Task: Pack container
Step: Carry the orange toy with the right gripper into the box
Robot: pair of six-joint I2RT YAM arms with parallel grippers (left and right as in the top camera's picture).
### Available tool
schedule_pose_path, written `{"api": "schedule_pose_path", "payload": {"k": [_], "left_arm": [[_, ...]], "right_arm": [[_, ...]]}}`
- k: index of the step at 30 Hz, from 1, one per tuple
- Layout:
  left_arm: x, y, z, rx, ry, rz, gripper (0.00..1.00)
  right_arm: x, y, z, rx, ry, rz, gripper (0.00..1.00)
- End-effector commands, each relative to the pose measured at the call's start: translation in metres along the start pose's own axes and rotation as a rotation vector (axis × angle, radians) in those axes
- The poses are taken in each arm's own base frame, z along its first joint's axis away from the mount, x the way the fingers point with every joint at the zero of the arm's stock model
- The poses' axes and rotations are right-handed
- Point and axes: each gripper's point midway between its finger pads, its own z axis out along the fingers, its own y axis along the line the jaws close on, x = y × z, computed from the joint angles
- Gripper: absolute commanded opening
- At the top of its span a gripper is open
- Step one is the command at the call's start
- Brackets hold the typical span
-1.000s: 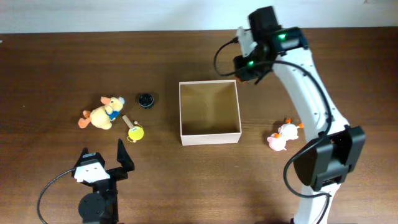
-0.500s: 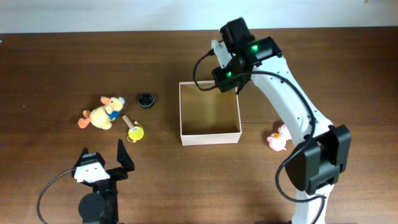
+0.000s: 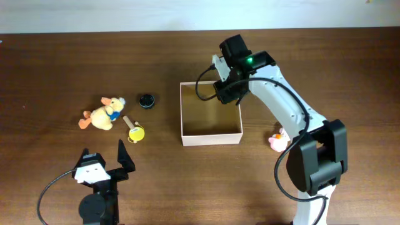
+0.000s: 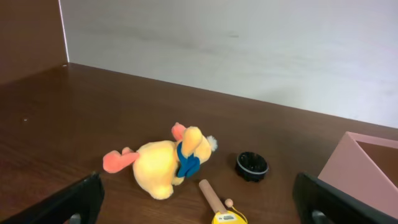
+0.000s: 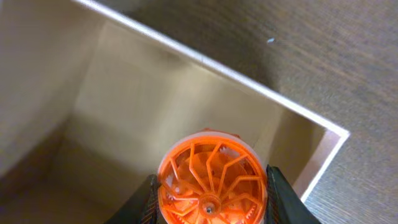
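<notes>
The container (image 3: 211,132), a square shallow box with white walls and tan inside, stands at the table's middle; it also shows in the right wrist view (image 5: 124,112) and at the edge of the left wrist view (image 4: 367,162). My right gripper (image 3: 228,87) hangs over its back right corner, shut on an orange spoked wheel (image 5: 211,180). My left gripper (image 3: 103,164) is open and empty near the front left. A yellow plush duck (image 3: 100,115), a yellow toy with wooden handle (image 3: 134,130) and a black round cap (image 3: 145,100) lie left of the container.
A pink and white plush toy (image 3: 277,140) lies right of the container, partly behind the right arm. A white wall (image 4: 249,43) runs along the table's back edge.
My right gripper has moved left and forward with the orange wheel, from behind the container's back right corner to over its inside. The left arm has not moved.
</notes>
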Motion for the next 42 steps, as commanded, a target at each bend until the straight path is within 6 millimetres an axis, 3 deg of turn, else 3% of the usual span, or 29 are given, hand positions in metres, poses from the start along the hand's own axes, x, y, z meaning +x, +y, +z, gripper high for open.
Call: {"api": "schedule_pose_path", "payload": {"k": [1,7,16,26,29,31,42], "left_arm": [[0.001,0.0,0.0,0.002,0.002,0.016,0.99],[0.001,0.0,0.0,0.002,0.002,0.016,0.99],[0.001,0.0,0.0,0.002,0.002,0.016,0.99],[0.001,0.0,0.0,0.002,0.002,0.016,0.99],[0.001,0.0,0.0,0.002,0.002,0.016,0.99],[0.001,0.0,0.0,0.002,0.002,0.016,0.99],[0.001,0.0,0.0,0.002,0.002,0.016,0.99]], "right_arm": [[0.005,0.002,0.008,-0.005,0.016,-0.009,0.22],[0.003,0.001,0.012,-0.005,0.012,-0.01,0.22],[0.007,0.0,0.04,-0.011,0.044,-0.017,0.22],[0.004,0.002,0.042,-0.012,0.036,-0.036,0.22],[0.004,0.002,0.042,-0.012,0.036,-0.036,0.47],[0.004,0.002,0.042,-0.012,0.036,-0.036,0.52],[0.003,0.01,0.04,-0.059,0.03,-0.035,0.56]]}}
